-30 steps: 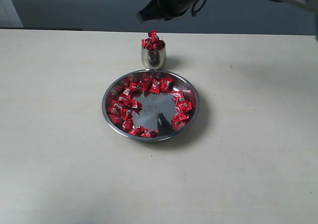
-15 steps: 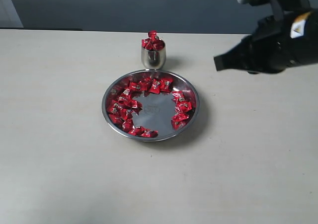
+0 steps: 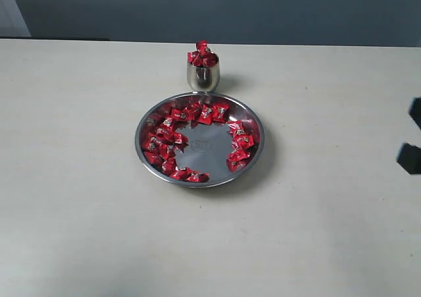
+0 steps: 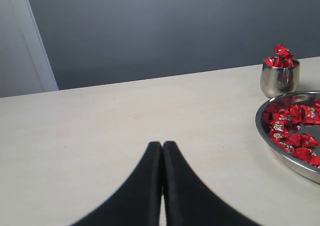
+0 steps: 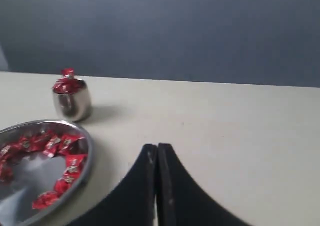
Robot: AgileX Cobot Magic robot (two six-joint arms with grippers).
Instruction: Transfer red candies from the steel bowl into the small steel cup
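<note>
1. Exterior view: a wide, shallow, shiny steel bowl [image 3: 137, 142] sits mid-table on the cream tabletop [image 3: 79, 231]. Small red foil-wrapped candies [image 3: 164, 137] lie in a ring around its bare middle.
2. Just behind the bowl stands a small rounded steel cup [image 3: 202, 80], upright and heaped above its lip with more of the red candies.
3. Left wrist view: the left gripper [image 4: 161, 146] has its black fingers pressed together with nothing between them, well apart from bowl and cup.
4. Right wrist view: the right gripper [image 5: 156, 147] is likewise closed and empty, clear of the bowl's rim.
</note>
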